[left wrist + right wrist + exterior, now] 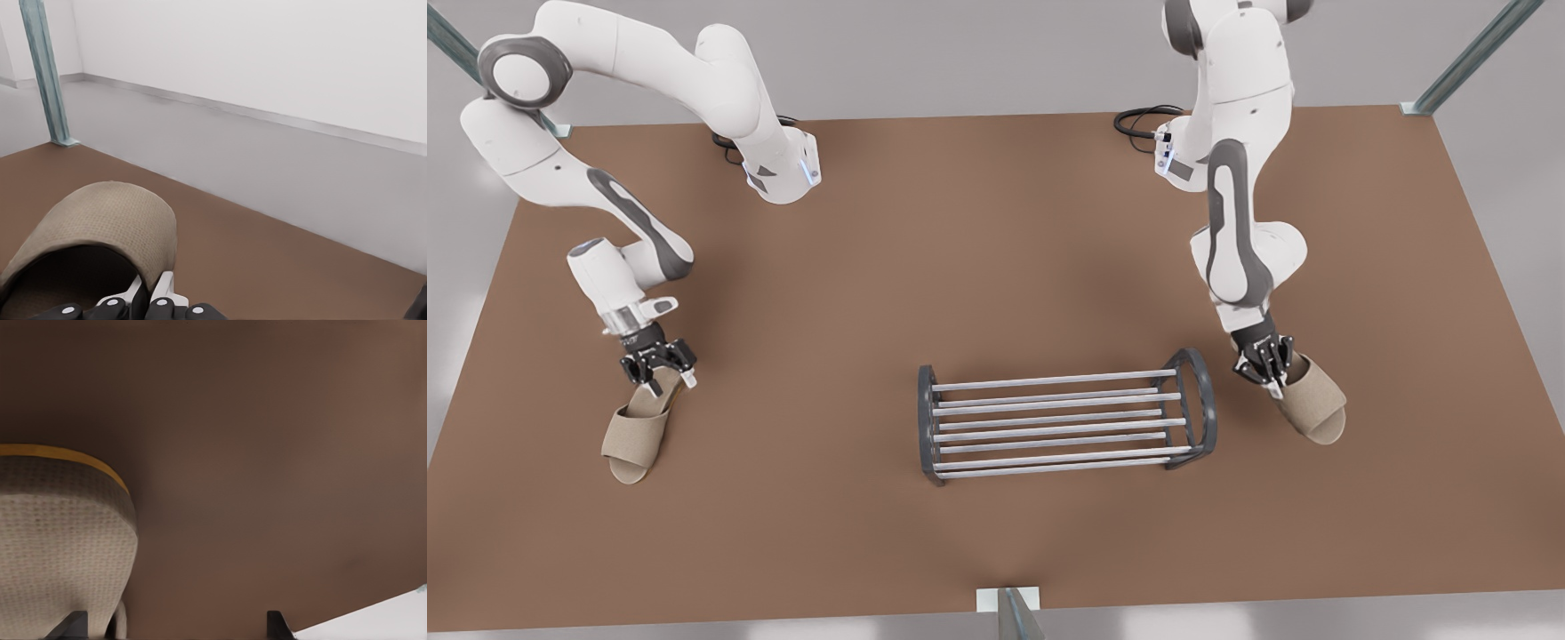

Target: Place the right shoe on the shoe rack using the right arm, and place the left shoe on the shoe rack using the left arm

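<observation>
At front view's right, left gripper point(1267, 369) pinching left shoe point(1316, 402) strap edge, on table point(996, 267). Opposite, right gripper point(660, 364) spread over right shoe point(633, 436). Thin pinch risks slipping before shoe rack point(1063, 418).

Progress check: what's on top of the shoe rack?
Nothing. The low dark-grey shoe rack has bare silver bars, brown table showing between. Beige fabric left shoe and right shoe sit off its ends. Nothing hidden.

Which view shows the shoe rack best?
The front view: the whole shoe rack stands on the table, arched ends and silver bars visible. Both wrist views face slipper straps and tabletop instead.
</observation>
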`<action>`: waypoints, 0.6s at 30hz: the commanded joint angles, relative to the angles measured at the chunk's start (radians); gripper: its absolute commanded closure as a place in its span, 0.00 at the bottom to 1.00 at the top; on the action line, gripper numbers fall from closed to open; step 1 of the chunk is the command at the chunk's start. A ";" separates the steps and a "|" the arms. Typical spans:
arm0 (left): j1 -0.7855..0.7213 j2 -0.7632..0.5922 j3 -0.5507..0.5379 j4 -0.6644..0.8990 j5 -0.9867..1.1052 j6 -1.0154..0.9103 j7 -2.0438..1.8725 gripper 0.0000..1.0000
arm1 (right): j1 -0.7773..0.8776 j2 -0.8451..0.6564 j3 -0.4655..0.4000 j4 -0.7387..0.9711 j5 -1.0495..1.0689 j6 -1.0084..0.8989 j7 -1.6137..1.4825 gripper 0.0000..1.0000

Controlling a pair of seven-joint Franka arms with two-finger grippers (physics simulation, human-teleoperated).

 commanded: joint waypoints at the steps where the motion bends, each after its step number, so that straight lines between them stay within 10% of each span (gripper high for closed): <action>1: -0.129 0.000 0.141 0.002 0.002 0.265 -0.436 0.76 | -0.010 -0.020 0.004 -0.022 -0.002 0.003 -1.241 0.00; 6: -0.528 0.002 0.477 0.031 0.000 0.406 -0.442 0.76 | -0.030 -0.043 0.007 -0.033 -0.002 0.003 -1.226 0.00; 12: -0.572 0.008 0.445 0.236 0.002 0.504 -0.442 0.76 | 0.074 -0.109 0.028 0.007 -0.035 -0.018 -0.579 0.00; 15: -0.589 0.010 0.368 0.282 -0.003 0.503 -0.442 0.76 | 0.025 -0.098 0.244 0.046 -0.040 -0.307 -0.370 0.00; 18: -0.536 0.031 0.273 0.282 -0.006 0.500 -0.442 0.76 | -0.072 0.072 0.525 0.076 -0.498 -0.745 0.124 0.00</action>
